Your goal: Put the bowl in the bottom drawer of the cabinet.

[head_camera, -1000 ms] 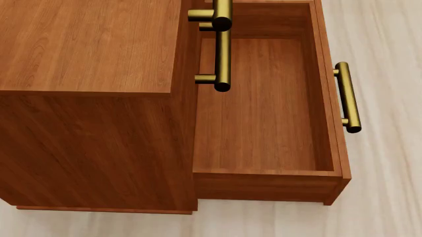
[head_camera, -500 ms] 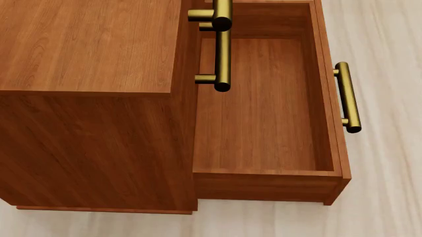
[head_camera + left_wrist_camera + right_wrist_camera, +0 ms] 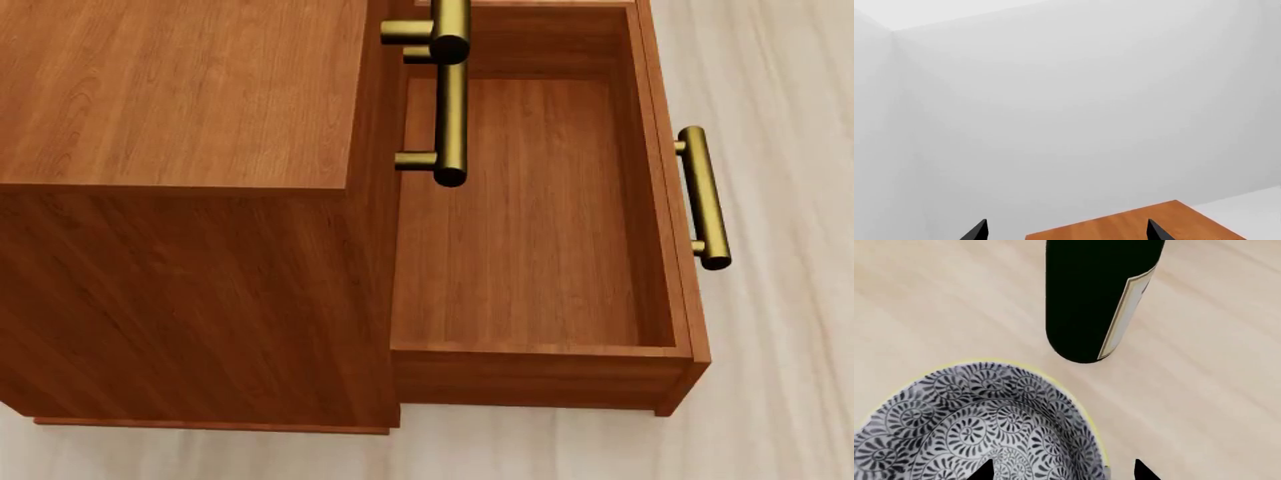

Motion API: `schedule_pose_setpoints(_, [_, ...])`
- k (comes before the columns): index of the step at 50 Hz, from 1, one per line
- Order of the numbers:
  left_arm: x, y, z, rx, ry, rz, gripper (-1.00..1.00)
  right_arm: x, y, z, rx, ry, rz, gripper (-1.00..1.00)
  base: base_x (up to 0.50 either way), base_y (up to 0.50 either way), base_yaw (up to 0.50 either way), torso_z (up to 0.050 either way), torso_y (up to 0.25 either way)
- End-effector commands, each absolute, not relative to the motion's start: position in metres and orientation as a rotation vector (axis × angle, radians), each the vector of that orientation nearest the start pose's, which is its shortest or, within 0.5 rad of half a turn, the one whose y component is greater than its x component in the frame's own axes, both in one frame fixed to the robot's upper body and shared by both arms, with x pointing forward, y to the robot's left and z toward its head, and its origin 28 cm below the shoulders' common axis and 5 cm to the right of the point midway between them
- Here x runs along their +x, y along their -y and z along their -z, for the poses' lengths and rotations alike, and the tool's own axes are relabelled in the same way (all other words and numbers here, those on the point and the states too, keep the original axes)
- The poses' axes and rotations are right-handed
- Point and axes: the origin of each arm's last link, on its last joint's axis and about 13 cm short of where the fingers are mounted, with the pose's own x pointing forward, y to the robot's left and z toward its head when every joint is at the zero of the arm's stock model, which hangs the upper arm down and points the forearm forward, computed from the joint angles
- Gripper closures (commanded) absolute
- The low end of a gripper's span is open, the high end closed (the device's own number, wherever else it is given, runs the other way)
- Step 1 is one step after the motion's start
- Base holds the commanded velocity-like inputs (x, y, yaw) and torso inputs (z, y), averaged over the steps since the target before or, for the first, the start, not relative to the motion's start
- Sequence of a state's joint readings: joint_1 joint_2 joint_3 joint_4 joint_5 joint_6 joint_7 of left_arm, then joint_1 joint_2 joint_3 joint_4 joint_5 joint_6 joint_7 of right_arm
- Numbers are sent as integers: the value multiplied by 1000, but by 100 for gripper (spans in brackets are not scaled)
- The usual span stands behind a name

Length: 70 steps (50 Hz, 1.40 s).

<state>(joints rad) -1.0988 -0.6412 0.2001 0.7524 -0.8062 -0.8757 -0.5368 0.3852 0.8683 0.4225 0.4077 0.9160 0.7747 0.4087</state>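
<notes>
Right arm poised over the bowl; bottom drawer pulled out and empty.

The small round white ceramic bowl with dense blue-grey floral pattern [image 3: 981, 425] sits on a pale wooden surface [image 3: 1201, 390], directly under the right gripper [image 3: 1062, 471]. Its two black fingertips are spread, one over the bowl's inside and one past its rim, clasping nothing. A dark glass bottle with a cream label [image 3: 1097, 295] stands just beyond the bowl. The left gripper [image 3: 1066, 232] points at a blank wall, fingertips apart and empty, so the right arm is nearer. The shallow reddish-brown wooden bottom drawer [image 3: 534, 220] juts from the boxy reddish-brown wooden cabinet [image 3: 187, 200], with no bowl in it yet.
</notes>
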Motion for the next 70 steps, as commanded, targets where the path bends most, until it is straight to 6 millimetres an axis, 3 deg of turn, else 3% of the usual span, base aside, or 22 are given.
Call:
schedule_pose_setpoints(1, [224, -236, -336, 224, 727, 44, -100, 213, 373, -125, 345, -446, 844, -100, 0, -3, 0, 0, 0])
schedule_pose_setpoints(4, [224, -236, -336, 222, 726, 45, -100, 212, 373, -124, 340, -445, 847, -100, 0, -1, 0, 0, 0])
schedule_pose_setpoints(5, [224, -236, -336, 223, 725, 45, -100, 212, 374, -124, 339, -445, 849, 100, 0, 0, -3, 0, 0])
schedule_pose_setpoints(29, [223, -236, -336, 217, 734, 41, -100, 205, 372, -127, 384, -423, 837, 100, 0, 0, 0, 0, -1])
schedule_pose_setpoints(46, [218, -237, -338, 209, 748, 43, -100, 204, 366, -159, 371, -332, 778, 100, 0, 0, 0, 0, -1])
schedule_pose_setpoints(70, [213, -237, -340, 201, 758, 50, -100, 200, 357, -191, 344, -241, 709, 100, 0, 0, 0, 0, 0])
